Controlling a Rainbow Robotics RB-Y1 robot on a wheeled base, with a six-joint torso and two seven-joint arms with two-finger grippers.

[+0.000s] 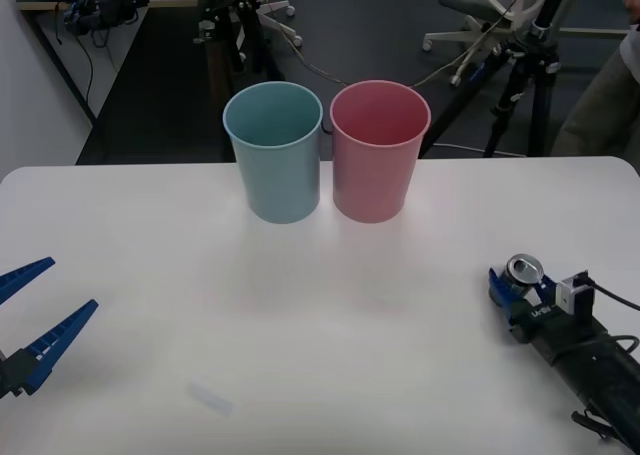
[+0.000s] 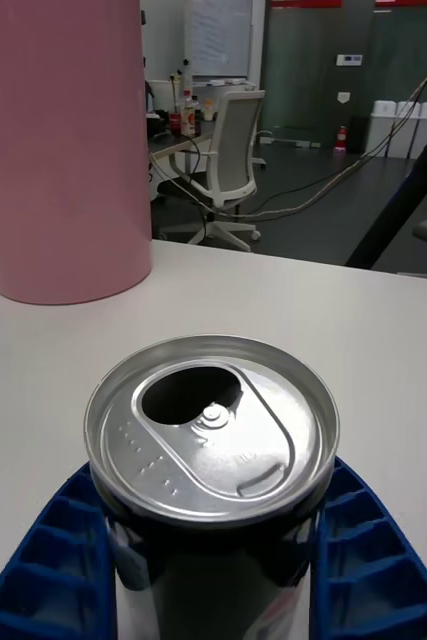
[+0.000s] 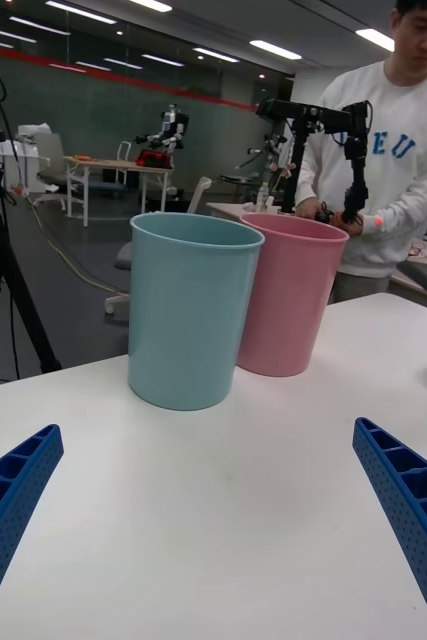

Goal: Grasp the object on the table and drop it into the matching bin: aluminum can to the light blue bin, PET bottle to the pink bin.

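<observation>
Dark floor, a white office chair [image 2: 223,160], ceiling strip lights [image 3: 273,50].

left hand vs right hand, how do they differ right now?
The left hand hangs open and empty over the table's left edge; the right hand, at the table's right side, has its fingers on both sides of the aluminum can. The left sits farther from the bins than the right. Both have blue ribbed fingers.

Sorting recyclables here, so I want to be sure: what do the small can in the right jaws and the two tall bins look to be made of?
The small silver-grey drink can looks like aluminium: bright brushed top, stamped tab opening. The tall light blue bin and pink bin look like matte moulded plastic, with smooth walls and rolled rims.
</observation>
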